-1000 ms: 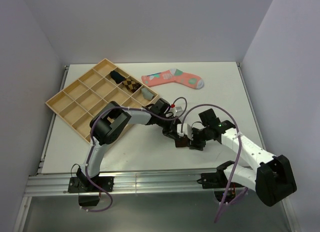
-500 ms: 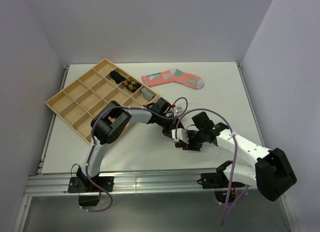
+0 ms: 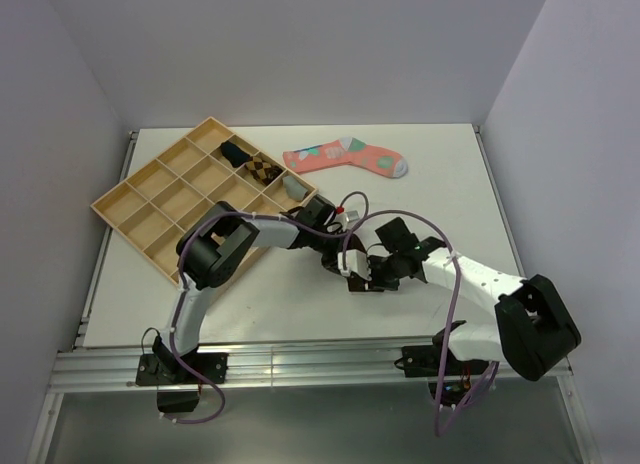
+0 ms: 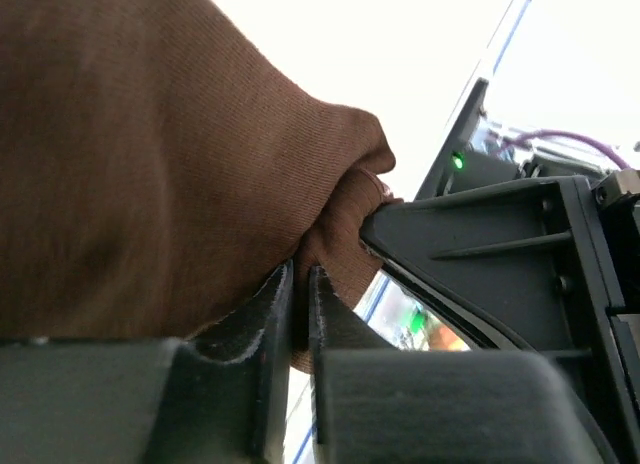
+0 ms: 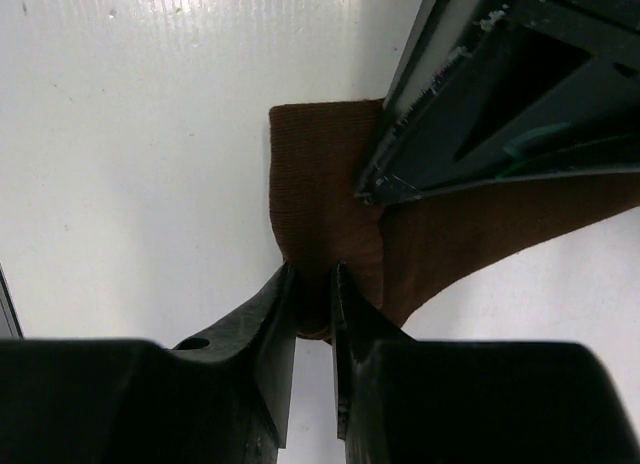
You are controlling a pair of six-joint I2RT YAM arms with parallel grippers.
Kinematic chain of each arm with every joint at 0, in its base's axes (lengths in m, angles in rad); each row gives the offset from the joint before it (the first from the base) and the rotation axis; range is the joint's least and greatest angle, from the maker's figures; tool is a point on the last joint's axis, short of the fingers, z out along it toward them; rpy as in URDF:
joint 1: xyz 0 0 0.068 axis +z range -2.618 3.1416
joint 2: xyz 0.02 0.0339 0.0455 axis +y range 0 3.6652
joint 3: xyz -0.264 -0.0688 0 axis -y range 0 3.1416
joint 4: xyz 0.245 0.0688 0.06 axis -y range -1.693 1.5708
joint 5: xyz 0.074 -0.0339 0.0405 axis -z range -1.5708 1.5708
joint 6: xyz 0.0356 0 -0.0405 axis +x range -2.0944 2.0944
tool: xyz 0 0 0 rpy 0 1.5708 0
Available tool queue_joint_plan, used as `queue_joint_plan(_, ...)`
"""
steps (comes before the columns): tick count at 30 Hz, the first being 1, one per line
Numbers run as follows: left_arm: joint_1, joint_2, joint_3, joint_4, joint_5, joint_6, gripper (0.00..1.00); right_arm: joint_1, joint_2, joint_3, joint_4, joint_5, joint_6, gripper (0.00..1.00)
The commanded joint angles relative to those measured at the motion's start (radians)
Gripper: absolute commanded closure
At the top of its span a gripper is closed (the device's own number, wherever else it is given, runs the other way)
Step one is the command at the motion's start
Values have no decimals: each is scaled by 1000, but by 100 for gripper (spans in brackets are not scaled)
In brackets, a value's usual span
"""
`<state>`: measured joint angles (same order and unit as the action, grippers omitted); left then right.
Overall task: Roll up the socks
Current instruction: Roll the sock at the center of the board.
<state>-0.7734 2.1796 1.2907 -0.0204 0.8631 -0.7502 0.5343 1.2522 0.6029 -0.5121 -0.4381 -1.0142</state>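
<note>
The dark brown sock (image 5: pixel 325 174) lies bunched on the white table between my two grippers. In the top view only a sliver of the brown sock (image 3: pixel 362 280) shows under them. My left gripper (image 4: pixel 300 271) has its jaws almost together, with a fold of brown fabric pinched between them. Its body (image 5: pixel 500 84) presses onto the sock from the upper right in the right wrist view. My right gripper (image 5: pixel 313 271) is shut on the sock's near edge. The two grippers meet near the table's middle: left gripper (image 3: pixel 347 266), right gripper (image 3: pixel 374 274). The sock's cuff is hidden.
A coral patterned sock (image 3: pixel 345 157) lies flat at the back of the table. A wooden compartment tray (image 3: pixel 150 199) at the back left holds a dark bundle (image 3: pixel 235 152), a checkered bundle (image 3: pixel 262 168) and a grey bundle (image 3: pixel 292 186).
My right arm has swung left towards the left gripper, and its jaws have closed on the brown sock. The left arm has hardly moved.
</note>
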Motion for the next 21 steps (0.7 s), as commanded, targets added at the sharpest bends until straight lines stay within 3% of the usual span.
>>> queue_joint_plan(1,20,-101,-53,121,-170,-43,80,4,30,29,-80,-1,46,80)
queue_joint_plan(9,26,-282,-224,390,-354,-124,74,1,75,60,-152,-37,117,82)
queue_joint_plan(15,28,-372,-381,464,-530,-159,76,0,154,142,-256,-71,143,82)
queue_joint_plan(17,28,-366,-398,447,-573,-166,81,-3,194,196,-301,-92,141,82)
queue_joint_plan(21,23,-336,-418,476,-569,-189,84,-11,240,254,-350,-114,161,82)
